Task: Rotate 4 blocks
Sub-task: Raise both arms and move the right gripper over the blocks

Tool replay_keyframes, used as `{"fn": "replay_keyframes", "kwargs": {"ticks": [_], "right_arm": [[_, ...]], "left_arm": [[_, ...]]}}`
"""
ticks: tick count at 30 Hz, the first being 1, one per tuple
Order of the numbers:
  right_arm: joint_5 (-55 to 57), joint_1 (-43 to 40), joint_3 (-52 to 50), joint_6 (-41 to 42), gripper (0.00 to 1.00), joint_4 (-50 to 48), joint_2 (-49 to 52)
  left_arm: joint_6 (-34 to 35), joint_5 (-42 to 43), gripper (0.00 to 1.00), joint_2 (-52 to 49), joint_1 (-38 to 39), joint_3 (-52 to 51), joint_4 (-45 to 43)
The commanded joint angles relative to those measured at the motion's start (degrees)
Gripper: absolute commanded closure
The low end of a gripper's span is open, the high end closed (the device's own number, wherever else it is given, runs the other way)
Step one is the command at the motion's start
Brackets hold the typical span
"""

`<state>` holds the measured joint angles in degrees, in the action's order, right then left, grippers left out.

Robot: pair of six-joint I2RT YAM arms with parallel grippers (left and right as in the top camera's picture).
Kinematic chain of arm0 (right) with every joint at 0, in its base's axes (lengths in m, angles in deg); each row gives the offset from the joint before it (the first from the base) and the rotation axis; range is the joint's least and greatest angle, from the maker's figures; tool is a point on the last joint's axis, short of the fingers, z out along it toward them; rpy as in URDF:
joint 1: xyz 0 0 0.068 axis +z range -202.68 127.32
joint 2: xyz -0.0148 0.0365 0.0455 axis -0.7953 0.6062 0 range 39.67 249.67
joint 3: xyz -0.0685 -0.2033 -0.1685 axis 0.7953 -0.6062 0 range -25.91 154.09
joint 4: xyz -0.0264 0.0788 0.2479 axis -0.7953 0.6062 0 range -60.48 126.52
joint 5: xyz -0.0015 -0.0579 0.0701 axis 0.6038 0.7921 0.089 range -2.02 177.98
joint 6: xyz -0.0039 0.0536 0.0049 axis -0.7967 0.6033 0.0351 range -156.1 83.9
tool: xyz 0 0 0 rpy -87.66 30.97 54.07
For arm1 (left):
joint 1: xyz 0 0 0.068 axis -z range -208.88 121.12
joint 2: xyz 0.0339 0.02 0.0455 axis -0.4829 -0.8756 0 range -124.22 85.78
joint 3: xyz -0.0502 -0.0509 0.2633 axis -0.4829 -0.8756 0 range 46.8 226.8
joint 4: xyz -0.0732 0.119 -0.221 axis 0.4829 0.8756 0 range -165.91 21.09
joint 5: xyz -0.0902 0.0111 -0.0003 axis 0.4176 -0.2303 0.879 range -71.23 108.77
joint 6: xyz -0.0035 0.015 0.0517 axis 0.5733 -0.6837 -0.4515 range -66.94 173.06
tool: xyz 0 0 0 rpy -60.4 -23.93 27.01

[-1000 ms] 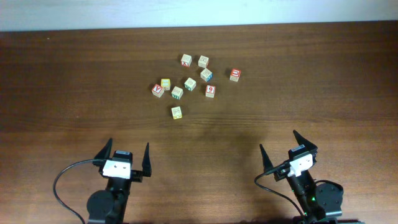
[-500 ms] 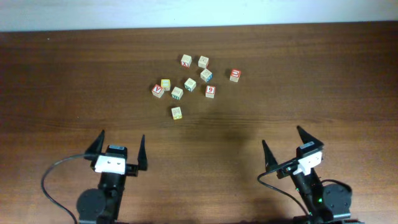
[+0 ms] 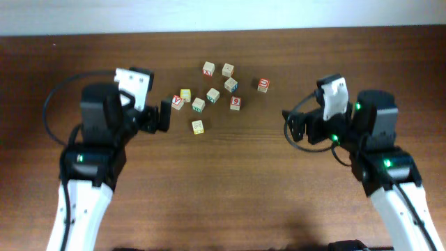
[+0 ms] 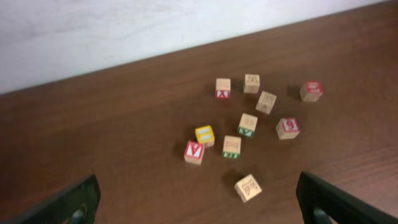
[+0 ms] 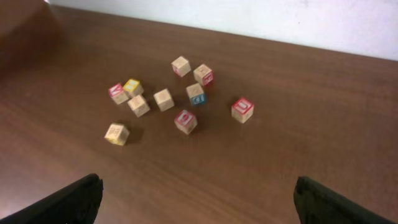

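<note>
Left gripper (image 4: 198, 176) and right gripper (image 5: 198, 179), both spread wide and empty, had advanced from the near edge toward the blocks (image 3: 236, 102) — none turned yet.

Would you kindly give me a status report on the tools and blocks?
Left tool open, right tool open, both empty. Blocks loose on table, untouched. Extra cubes mixed in close.

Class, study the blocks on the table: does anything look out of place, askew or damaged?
Nothing damaged or spilled. The blocks lie loosely scattered, turned at differing angles rather than lined up. Two sit apart from the cluster: a pale block on the near side, and the red "U" block on the right side.
</note>
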<state>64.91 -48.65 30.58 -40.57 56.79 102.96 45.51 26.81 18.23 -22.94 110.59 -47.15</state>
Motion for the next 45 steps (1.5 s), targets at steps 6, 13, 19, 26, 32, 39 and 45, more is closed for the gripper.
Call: {"fn": "replay_keyframes", "kwargs": {"ticks": [6,13,19,26,32,39,45], "right_arm": [[-3.76,-0.31,28.52,-1.81,0.02,22.69,22.69],[-5.79,1.44,33.64,0.39,0.02,16.17,30.05],[20.68,16.74,40.35,22.14,0.15,11.45,48.81],[30.12,23.8,40.33,32.5,0.37,4.02,62.18],[37.29,25.2,40.28,38.23,0.57,4.35,65.81],[36.68,25.14,40.28,37.73,0.88,7.06,64.92],[32.06,25.05,40.26,37.75,0.89,29.88,59.69]], "left_arm": [[-2.82,13.27,0.01,-25.86,-0.11,33.35,26.67],[-3.28,13.25,0.01,-27.28,-0.11,35.85,20.35],[15.39,-15.41,0.01,-32.96,-3.65,35.85,21.22],[17.16,-17.14,0.01,-40.09,-8.76,35.78,23.52],[17.16,-17.11,0.01,-40.68,-8.76,35.78,23.5],[17.16,-17.05,0.01,-40.68,-8.72,35.78,23.39],[17.16,-16.87,0.01,-40.68,-8.72,35.78,23.39]]}}
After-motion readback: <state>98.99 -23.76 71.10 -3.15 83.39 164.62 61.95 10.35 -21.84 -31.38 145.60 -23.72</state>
